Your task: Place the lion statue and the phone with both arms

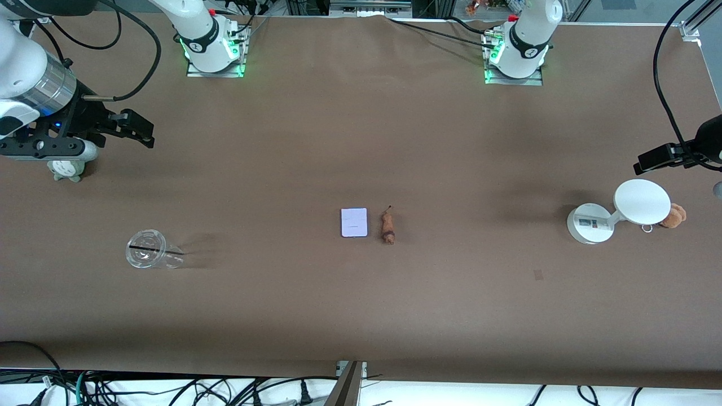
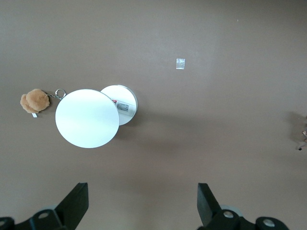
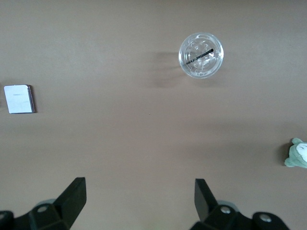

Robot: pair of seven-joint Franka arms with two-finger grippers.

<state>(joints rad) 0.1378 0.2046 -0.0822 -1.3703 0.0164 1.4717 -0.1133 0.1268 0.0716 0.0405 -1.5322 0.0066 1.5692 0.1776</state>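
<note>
Left claw (image 2: 141,203) and right claw (image 3: 139,201), both open, raised above opposite table ends.

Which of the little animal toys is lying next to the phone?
The reddish-brown lion statue, beside the phone mid-table. The tan plush and grey-green plush sit at the table's ends.

Robotics lab, tabletop test bench; two white robot arm bases (image 1: 211,48) (image 1: 516,53) bolted on metal plates with green status lights, top of frame; brown paper sheet (image 1: 361,141) covering the whole table as a work surface; black cables (image 1: 665,84) looped at upper corners; tangle of power cords and plugs (image 1: 169,392) along the bottom edge; aluminium framing (image 1: 691,28) at upper right corner; test-prop clutter, not household.
</note>
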